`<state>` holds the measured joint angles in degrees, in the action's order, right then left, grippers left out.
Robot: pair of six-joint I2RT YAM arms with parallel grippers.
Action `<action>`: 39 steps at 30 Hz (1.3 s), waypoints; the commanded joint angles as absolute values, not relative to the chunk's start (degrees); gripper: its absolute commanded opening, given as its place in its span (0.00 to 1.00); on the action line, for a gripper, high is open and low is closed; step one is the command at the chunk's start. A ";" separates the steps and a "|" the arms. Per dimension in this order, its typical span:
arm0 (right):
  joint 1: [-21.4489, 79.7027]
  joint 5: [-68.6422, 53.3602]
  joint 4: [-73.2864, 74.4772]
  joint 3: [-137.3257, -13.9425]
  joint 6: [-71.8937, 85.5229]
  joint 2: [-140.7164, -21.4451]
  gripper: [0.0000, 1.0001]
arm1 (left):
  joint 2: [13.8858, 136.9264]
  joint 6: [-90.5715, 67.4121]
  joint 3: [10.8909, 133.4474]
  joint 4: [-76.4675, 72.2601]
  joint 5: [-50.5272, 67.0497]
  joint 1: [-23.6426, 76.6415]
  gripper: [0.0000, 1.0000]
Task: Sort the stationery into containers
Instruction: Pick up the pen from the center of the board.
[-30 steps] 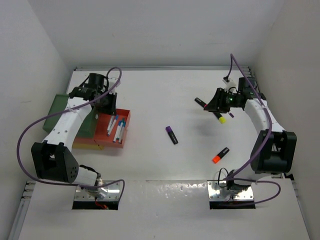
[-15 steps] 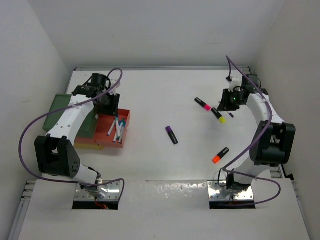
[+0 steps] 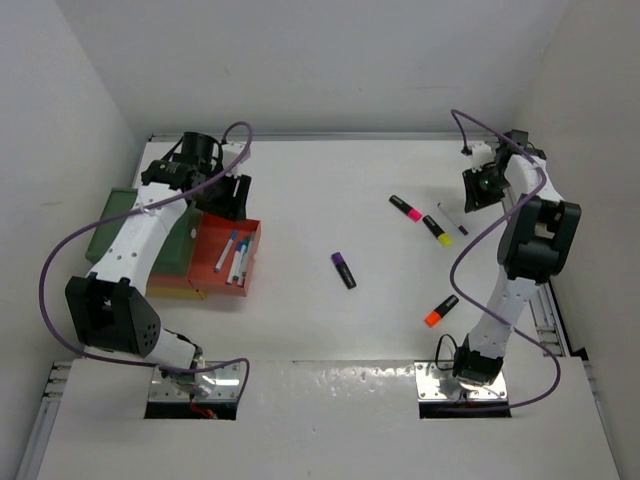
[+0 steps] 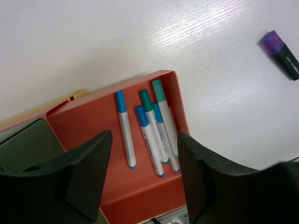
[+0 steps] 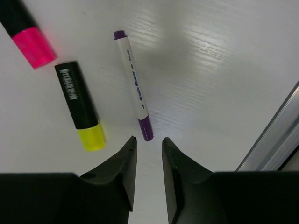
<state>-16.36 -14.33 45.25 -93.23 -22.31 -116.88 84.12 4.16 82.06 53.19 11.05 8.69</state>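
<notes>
Five pens lie side by side in the red tray, and the left gripper hangs right over them, fingers spread wide and empty. Over on the right, a purple pen lies on the table beside the yellow highlighter and the pink highlighter. The right gripper is just above one end of it, fingers a narrow gap apart, holding nothing.

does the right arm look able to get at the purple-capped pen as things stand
Probably yes. The right gripper hangs close by the purple-capped pen, which lies flat on the table, apart from the yellow highlighter beside it. Nothing shows in the way.
</notes>
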 commanded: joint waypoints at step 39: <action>-8.53 -5.01 63.45 -116.52 -41.31 -143.08 0.14 | 84.29 5.89 83.76 53.44 15.03 9.49 0.67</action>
<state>-9.19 -5.37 60.45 -113.25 -38.65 -138.26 85.38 5.54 83.09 53.95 14.04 9.06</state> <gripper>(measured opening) 0.151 0.667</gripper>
